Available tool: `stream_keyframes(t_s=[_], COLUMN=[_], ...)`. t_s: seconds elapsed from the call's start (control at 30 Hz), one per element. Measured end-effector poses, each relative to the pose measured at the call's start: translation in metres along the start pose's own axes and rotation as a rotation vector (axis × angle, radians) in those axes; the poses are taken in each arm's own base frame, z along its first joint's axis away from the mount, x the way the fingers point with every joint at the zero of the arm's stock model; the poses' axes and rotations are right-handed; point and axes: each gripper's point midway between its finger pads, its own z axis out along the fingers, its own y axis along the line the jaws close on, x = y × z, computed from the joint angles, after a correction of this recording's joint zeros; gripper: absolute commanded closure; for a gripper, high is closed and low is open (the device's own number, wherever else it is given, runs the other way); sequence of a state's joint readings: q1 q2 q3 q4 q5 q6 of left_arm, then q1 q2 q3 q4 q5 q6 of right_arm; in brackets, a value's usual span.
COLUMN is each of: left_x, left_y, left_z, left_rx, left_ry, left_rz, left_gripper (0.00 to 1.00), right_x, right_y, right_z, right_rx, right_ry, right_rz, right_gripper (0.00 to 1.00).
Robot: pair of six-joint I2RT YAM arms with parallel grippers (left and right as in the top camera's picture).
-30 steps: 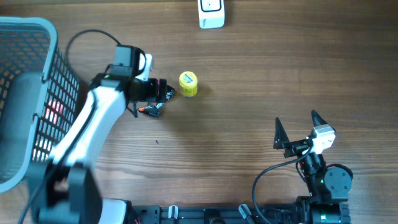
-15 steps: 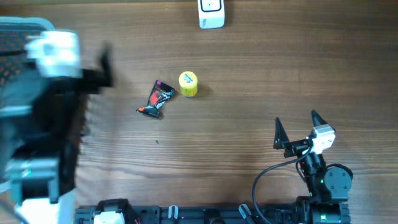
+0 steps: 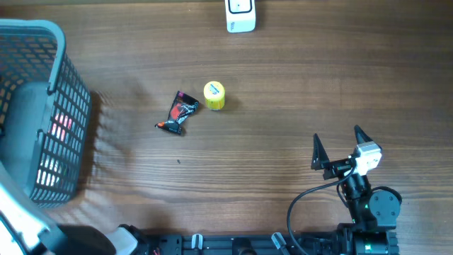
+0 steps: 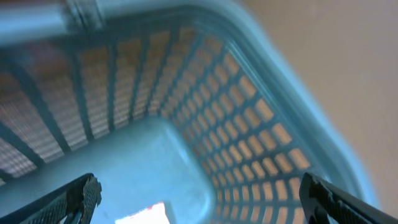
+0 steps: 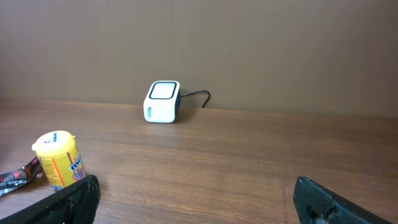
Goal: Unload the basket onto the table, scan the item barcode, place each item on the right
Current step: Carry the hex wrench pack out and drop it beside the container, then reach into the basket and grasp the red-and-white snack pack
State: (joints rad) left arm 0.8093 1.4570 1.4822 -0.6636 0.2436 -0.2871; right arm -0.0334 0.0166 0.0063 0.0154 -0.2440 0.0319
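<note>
A dark snack packet [image 3: 177, 113] lies flat on the wooden table beside a small yellow tub [image 3: 214, 95], which also shows at the left of the right wrist view as the yellow tub [image 5: 58, 159]. The white barcode scanner [image 3: 241, 15] stands at the far edge; the right wrist view faces the scanner [image 5: 162, 102]. My right gripper [image 3: 337, 136] rests near the front right, open and empty [image 5: 196, 186]. My left gripper [image 4: 198, 186] hangs open over the inside of the blue basket [image 4: 261, 118], holding nothing. Only a white piece of the left arm [image 3: 21, 227] shows from overhead.
The blue mesh basket [image 3: 71, 78] fills the left side of the table. A white and red object [image 4: 146, 213] lies on its floor, seen through the mesh as the red object [image 3: 61, 125]. A cable runs from the scanner [image 5: 198, 96].
My left arm has swung away from the snack packet, leftward over the basket and almost out of the overhead view. The packet stays on the table. The right arm has not moved.
</note>
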Motion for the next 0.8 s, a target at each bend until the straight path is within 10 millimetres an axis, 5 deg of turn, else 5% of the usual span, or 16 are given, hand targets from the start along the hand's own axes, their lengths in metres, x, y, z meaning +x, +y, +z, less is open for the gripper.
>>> stream_keyframes(t_s=[0.27, 0.3, 0.47, 0.6, 0.8], left_x=[0.083, 0.107, 0.164, 0.191, 0.192], left_y=[0.016, 0.019, 0.032, 0.038, 0.049], left_z=[0.066, 0.082, 0.114, 0.126, 0.124], left_rx=[-0.033, -0.060, -0.237, -0.357, -0.471], left_ry=[0.345, 0.428, 0.573, 0.607, 0.570], left_rz=[-0.071, -0.080, -0.106, -0.107, -0.148], left_gripper=[0.00, 0.00, 0.00, 0.00, 0.00], right_x=[0.000, 0.000, 0.000, 0.000, 0.000], right_y=[0.000, 0.000, 0.000, 0.000, 0.000], right_z=[0.000, 0.000, 0.000, 0.000, 0.000], right_rx=[0.000, 0.000, 0.000, 0.000, 0.000], right_ry=[0.000, 0.000, 0.000, 0.000, 0.000], right_rz=[0.000, 0.000, 0.000, 0.000, 0.000], right_gripper=[0.00, 0.00, 0.00, 0.00, 0.00])
